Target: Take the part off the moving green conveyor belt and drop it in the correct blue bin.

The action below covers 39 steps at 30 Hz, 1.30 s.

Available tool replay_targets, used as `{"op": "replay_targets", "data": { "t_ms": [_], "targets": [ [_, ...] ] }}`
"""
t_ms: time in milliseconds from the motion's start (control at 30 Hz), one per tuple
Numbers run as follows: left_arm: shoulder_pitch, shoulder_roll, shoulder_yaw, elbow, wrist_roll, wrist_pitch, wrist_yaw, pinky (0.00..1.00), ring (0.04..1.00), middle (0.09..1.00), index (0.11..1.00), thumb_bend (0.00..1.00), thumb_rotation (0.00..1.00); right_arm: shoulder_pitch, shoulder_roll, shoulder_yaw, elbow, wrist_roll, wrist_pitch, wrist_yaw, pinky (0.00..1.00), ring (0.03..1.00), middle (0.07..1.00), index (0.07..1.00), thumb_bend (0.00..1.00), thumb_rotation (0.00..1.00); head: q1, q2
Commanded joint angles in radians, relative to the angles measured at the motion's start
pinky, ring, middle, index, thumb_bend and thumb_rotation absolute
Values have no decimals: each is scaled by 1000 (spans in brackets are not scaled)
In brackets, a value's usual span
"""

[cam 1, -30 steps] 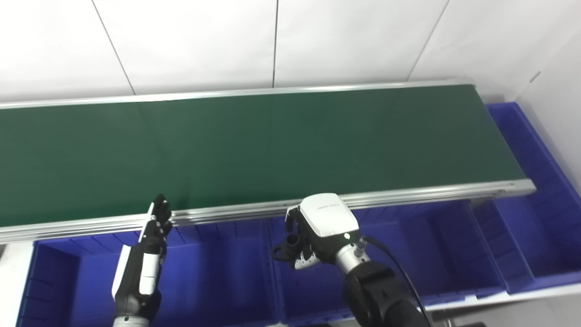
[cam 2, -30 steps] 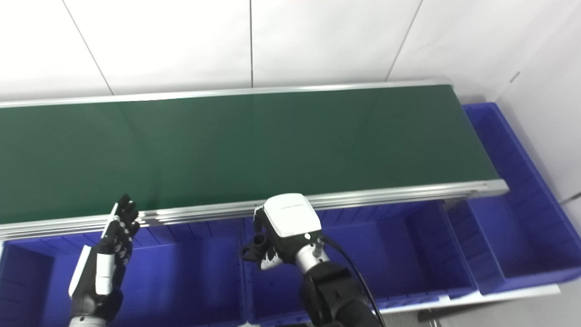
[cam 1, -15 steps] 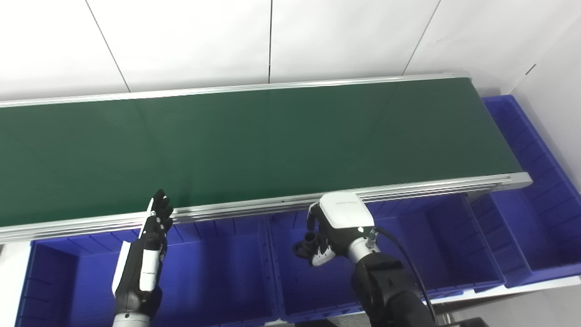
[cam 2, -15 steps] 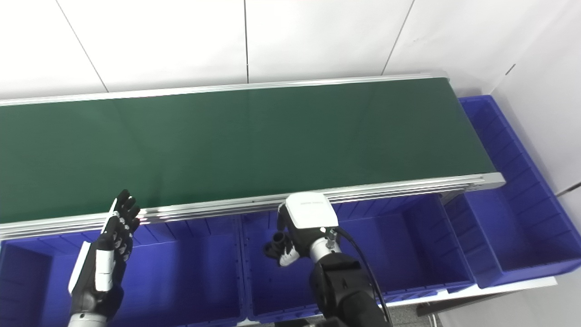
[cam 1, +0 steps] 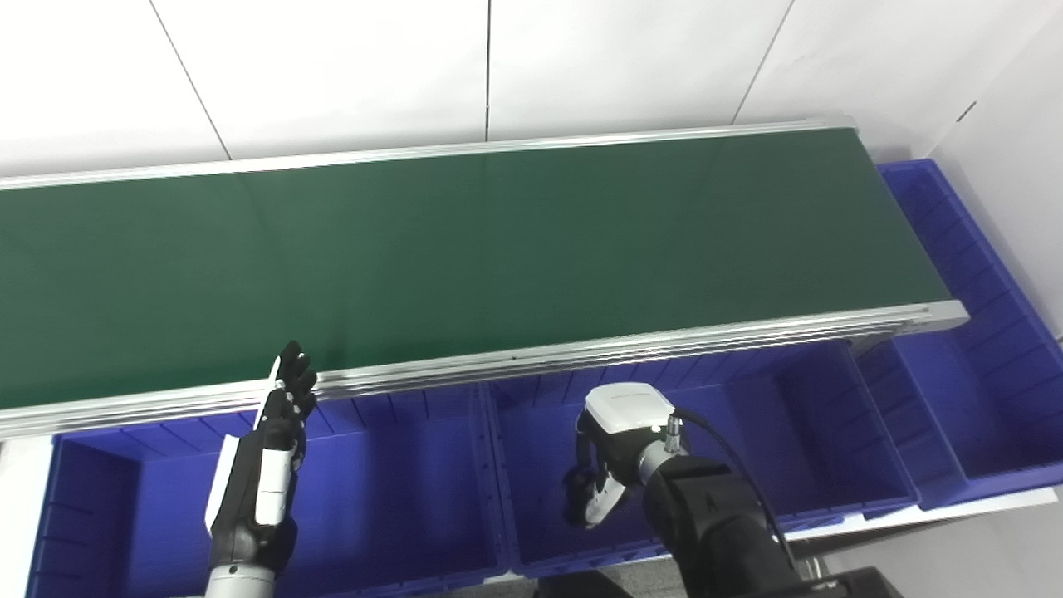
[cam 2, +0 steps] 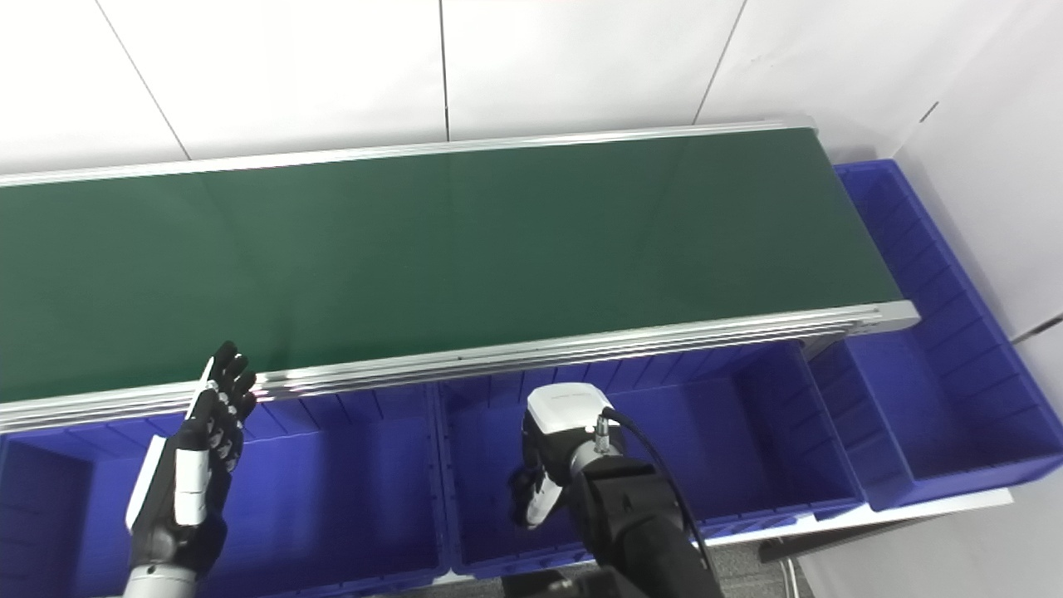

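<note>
Honestly, main risk: part (cam 1: 573,498) hanging up on curled fingers or clipping divider wall, landing in neighbouring bin. Right hand (cam 1: 600,473) was low inside middle blue bin (cam 1: 747,465), fingers wrapped round small dark part, which sat under palm, barely visible. Left hand (cam 1: 278,423) idled with fingers spread, holding nothing, near belt rail. Green conveyor belt (cam 1: 465,249) carried nothing.

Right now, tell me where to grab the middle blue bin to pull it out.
Take the middle blue bin by its near top rim, coming from the robot's side. Its far wall sits under the belt rail and its sides abut the neighbouring bins, so only the near edge looks free. The right hand hangs inside; clear it first.
</note>
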Motion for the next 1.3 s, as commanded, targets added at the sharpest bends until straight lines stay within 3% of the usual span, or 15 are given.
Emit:
{"op": "replay_targets", "data": {
  "t_ms": [0,67,300,467,567,667,733,767,833,900,933,1000,1067,1167,1267],
  "targets": [
    [-2,-2,-3,-32,0,-9,-4,990,986,1000,1000,905,997,-17,-10,6,-39,-8,-28,41,545,685,740,786,999,553,4,-1],
    [-1,-4,-6,-30,1,-10,-3,991,989,1000,1000,909,996,-20,-20,11,-48,-2,-31,63,595,723,768,799,1000,581,14,-1],
    [8,-10,-22,-36,23,-7,5,992,989,1000,1000,921,999,-13,-22,12,-120,-13,-34,120,570,705,769,800,1000,593,43,-6],
    [25,-22,-39,-36,48,-15,10,994,990,1000,1000,923,1000,40,46,-2,-306,10,-29,187,520,676,745,776,969,496,92,-19],
    [38,-34,-49,-37,65,-23,14,994,988,1000,1000,922,1000,107,87,-1,-413,28,-47,193,537,678,748,772,903,543,137,-29],
    [50,-40,-60,-33,83,-35,17,989,990,1000,1000,918,1000,213,126,-25,-483,194,-27,85,534,668,728,735,836,483,168,-38],
    [60,-43,-69,-33,91,-46,20,984,991,1000,1000,898,1000,331,211,-89,-477,486,-14,-110,496,614,682,691,791,411,202,-47],
    [66,-45,-74,-33,97,-53,22,981,992,1000,1000,887,1000,402,287,-142,-439,684,-34,-212,476,584,656,668,770,376,234,-53],
    [77,-48,-82,-33,111,-64,27,967,986,1000,1000,855,1000,482,376,-213,-354,957,-108,-335,476,569,631,634,700,388,263,-58],
    [87,-49,-88,-31,126,-78,33,961,984,1000,1000,847,1000,498,411,-274,-246,1117,-217,-416,492,588,651,643,670,437,290,-65],
    [91,-50,-90,-29,132,-85,36,952,978,1000,1000,830,1000,493,418,-300,-198,1162,-264,-449,539,610,667,657,659,557,290,-65],
    [102,-54,-95,-22,140,-102,43,951,975,999,1000,806,1000,444,445,-386,-99,1245,-304,-513,600,651,704,698,689,664,320,-84],
    [111,-60,-100,-14,144,-119,50,951,975,997,1000,799,1000,409,462,-443,-36,1339,-313,-546,625,662,718,722,692,673,344,-102],
    [122,-70,-105,-7,155,-128,59,956,977,998,1000,792,1000,387,452,-463,34,1422,-358,-580,724,727,787,780,730,714,363,-115],
    [131,-77,-116,-2,171,-132,67,958,982,1000,1000,800,1000,391,415,-442,84,1441,-435,-620,790,789,841,809,756,767,396,-134]
  ]
}}
